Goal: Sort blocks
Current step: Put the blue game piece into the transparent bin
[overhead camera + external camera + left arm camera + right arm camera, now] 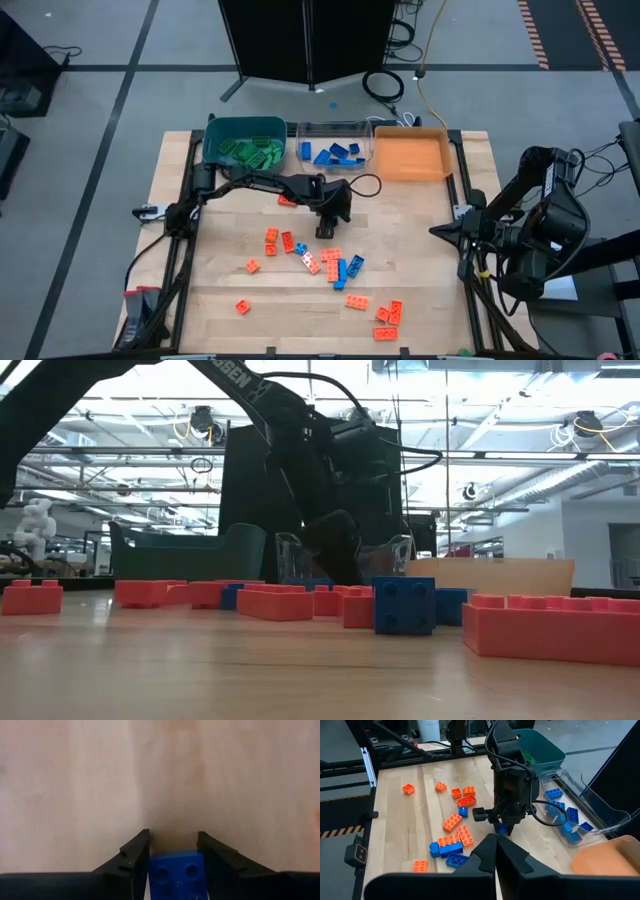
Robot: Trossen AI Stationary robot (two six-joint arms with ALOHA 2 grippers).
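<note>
Orange-red and blue blocks (322,262) lie scattered flat on the near half of the wooden table; in the right wrist view the same blocks (454,822) show. My left gripper (327,226) points down over the table's middle, just beyond the scatter, shut on one blue block (175,872). My right gripper (495,845) waits shut at the table's right edge, where the high view shows it too (440,232), touching nothing. Green blocks (250,151) lie in the teal bin and blue ones (335,154) in the clear bin. My left gripper pinches the blue block between its two fingers (132,857), one on each of two opposite side faces (154,870), studs facing the camera. It comes from above, pointing down. In the right wrist view the block (502,828) shows below the fingertips; whether it rests on the table I cannot tell.
Three bins stand in a row at the far edge: teal (214,133), clear (366,142), orange (412,160). A black cable (366,185) loops beside the left arm. Mostly bare wood lies between the scatter and the bins. Metal frame rails run along both table sides.
</note>
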